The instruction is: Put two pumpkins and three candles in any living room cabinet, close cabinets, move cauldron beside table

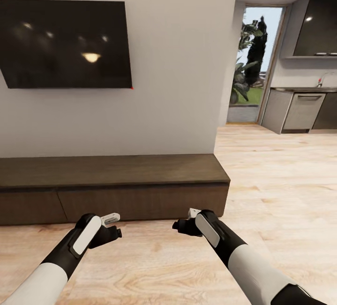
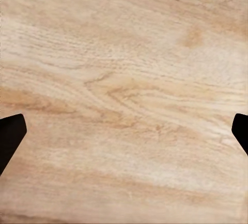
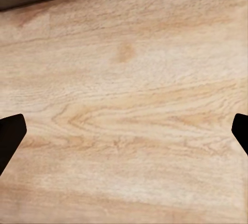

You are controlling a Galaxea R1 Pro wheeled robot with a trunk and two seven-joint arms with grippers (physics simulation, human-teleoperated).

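Above the wood floor: left gripper and right gripper, both spread wide, holding nothing. Cabinet ahead, drawer fronts shut.

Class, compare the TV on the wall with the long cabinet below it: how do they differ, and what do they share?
The TV is glossy black and mirrors ceiling lights; the cabinet is matte brown wood. The TV hangs on the wall; the cabinet stands on the floor. The cabinet reaches further right than the TV. Both are dark, wide and low in shape.
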